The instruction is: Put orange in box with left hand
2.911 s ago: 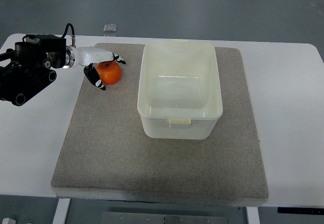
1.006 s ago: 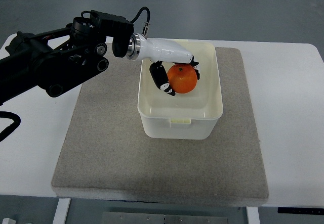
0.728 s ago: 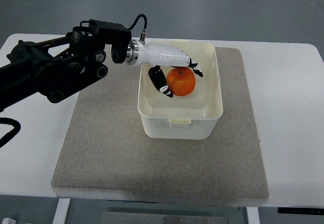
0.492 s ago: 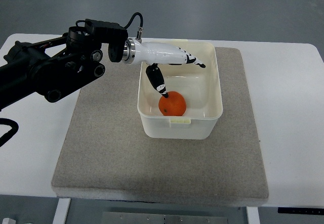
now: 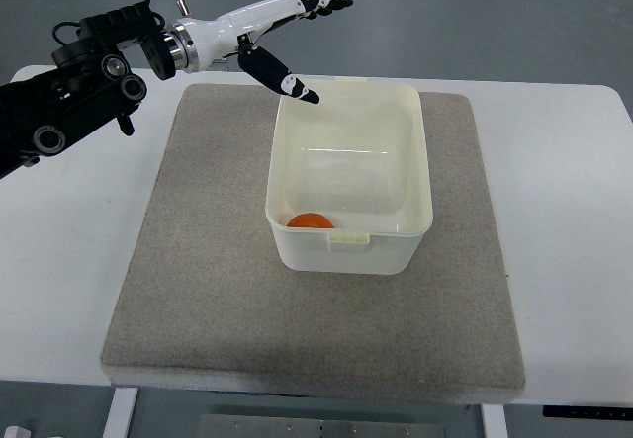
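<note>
White tabletop [image 5: 574, 211] fills most of the view, with grey floor beyond its far edge. On it lies a grey rectangular felt mat [image 5: 198, 290], and on the mat stands a cream rectangular plastic box [image 5: 350, 176], open at the top.

Inside the box, a round orange fruit [image 5: 310, 221] rests on the bottom at the near wall, toward the near-left corner. Only its upper part shows above the rim.

From the left edge comes a black jointed arm ending in a white robot hand with black fingertips [image 5: 287, 33]. This left robot hand is above the far-left corner of the box, well apart from the orange. Its fingers are spread wide and straight, holding nothing. No right arm is visible.

Judging from this, the task looks essentially done: the orange sits in the box and the hand is free. What seems left is only for the arm to move clear.
</note>
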Controlling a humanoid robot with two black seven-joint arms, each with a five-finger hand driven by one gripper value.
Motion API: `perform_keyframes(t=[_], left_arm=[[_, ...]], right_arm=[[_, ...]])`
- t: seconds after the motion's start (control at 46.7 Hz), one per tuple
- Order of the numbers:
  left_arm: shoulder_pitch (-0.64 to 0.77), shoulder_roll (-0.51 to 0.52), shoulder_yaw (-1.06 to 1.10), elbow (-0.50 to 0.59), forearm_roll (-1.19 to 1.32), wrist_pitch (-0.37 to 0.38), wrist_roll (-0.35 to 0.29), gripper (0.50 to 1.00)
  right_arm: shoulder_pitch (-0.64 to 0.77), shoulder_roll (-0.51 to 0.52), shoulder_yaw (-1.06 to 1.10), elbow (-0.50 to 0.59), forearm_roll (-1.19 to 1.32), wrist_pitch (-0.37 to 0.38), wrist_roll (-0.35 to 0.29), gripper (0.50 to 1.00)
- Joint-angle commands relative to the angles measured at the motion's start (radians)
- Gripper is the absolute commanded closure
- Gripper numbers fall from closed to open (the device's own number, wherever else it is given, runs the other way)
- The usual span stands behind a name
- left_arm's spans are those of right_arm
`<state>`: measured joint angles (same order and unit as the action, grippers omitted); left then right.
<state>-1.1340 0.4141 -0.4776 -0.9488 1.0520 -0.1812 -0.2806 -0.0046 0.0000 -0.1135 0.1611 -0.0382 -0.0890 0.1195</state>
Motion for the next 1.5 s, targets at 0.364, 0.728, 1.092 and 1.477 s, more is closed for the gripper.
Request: perform_keyframes(t=[0.364, 0.728, 1.092, 1.477], left_arm=[[0.002, -0.018, -0.030, 0.424, -0.608, -0.237, 0.004, 0.501], [0.049, -0.017, -0.035, 0.561, -1.021, -0.400, 0.231, 0.501], [0.063, -0.017, -0.045, 0.571, -1.175, -0.405, 0.399, 0.504], [0.115, -0.017, -0.062, 0.567, -1.247, -0.430, 0.442, 0.501]], right_arm=[[0.000, 0.000, 0.000, 0.000, 0.000, 0.000, 0.000, 0.568], [0.000, 0.000, 0.000, 0.000, 0.000, 0.000, 0.000, 0.568], [0.000, 0.000, 0.000, 0.000, 0.001, 0.000, 0.000, 0.568], [0.002, 0.000, 0.001, 0.011, 0.001, 0.002, 0.000, 0.568]])
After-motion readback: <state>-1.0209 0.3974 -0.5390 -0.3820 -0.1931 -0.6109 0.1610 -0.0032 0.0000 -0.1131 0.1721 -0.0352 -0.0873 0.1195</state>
